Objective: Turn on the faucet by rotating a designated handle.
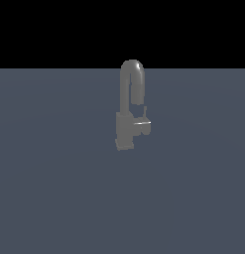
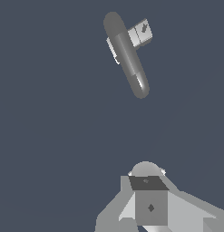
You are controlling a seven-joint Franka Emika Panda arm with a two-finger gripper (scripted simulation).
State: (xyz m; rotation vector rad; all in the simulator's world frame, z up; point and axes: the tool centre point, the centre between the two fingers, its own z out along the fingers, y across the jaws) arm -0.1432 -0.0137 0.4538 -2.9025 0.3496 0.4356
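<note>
The faucet [image 1: 126, 126] is a small dull-grey tap on a flat grey-blue surface. Its tall arched spout [image 1: 132, 79] rises from a blocky body. The handle [image 1: 145, 112] is a thin short rod on a stubby side hub with a bright glint, on the exterior view's right of the body. In the wrist view I look down on the spout [image 2: 127, 58], and the handle's hub [image 2: 141, 33] juts out beside it. My gripper [image 2: 150, 205] shows only as grey blocks at the picture's edge, well apart from the faucet. The arm is not in the exterior view.
The grey-blue surface [image 1: 54, 188] runs all around the faucet to a black background at the back. Nothing else is in view.
</note>
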